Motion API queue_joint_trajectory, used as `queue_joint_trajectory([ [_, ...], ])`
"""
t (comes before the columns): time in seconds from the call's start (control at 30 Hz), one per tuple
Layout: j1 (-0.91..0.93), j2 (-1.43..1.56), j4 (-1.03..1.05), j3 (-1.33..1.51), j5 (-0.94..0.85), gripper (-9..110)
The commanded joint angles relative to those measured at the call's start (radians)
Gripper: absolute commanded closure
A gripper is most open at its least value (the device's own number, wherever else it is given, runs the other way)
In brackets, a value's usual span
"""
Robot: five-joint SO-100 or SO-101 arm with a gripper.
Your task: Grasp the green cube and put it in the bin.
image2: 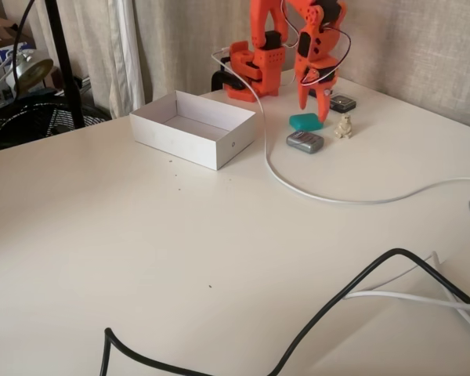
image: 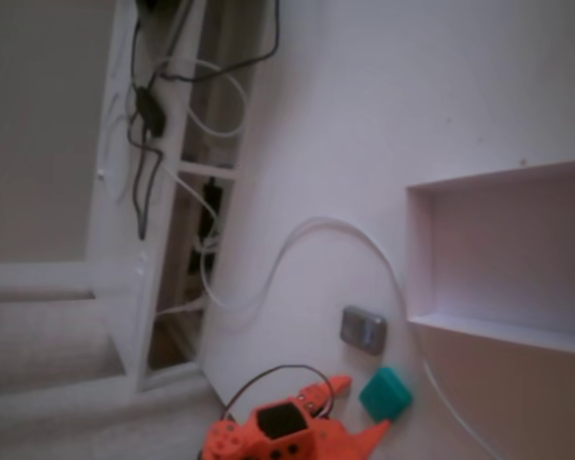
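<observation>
White table [image2: 180,258] all round, and the orange arm's jaws hang spread and empty just above the green cube [image2: 305,121], which sits under the tips, well away from the bin [image2: 189,139]. I'd guess a finger could clip the grey object [image2: 305,141] or the cream lump [image2: 344,126] close beside, or catch the white cable [image2: 321,196].

No legible text or labels anywhere.

Support surface: one pale table [image2: 180,258], matte, with a few small dark specks. Resting directly on it in a fixed view: the bin [image2: 189,139], white-walled and open-topped; the green cube [image2: 305,121], flat on the top; a grey metallic object [image2: 305,141] just beside the cube; a cream-coloured lump [image2: 344,126] near both; a white cable [image2: 329,196] curving past the bin's corner; a black cable [image2: 321,313] across the near edge. The orange arm base [image2: 254,74] stands at the far edge.
</observation>
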Motion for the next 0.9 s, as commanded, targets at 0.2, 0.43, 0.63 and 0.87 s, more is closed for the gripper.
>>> queue_joint_trajectory([
  [0.2, 0.009, -0.029, -0.051, 0.02, -0.034, 76],
  [0.43, 0.017, -0.055, -0.107, 0.049, -0.115, 76],
  [0.63, 0.017, -0.086, -0.121, 0.046, -0.12, 76],
  [0.87, 0.025, -0.124, -0.144, 0.048, -0.13, 78],
])
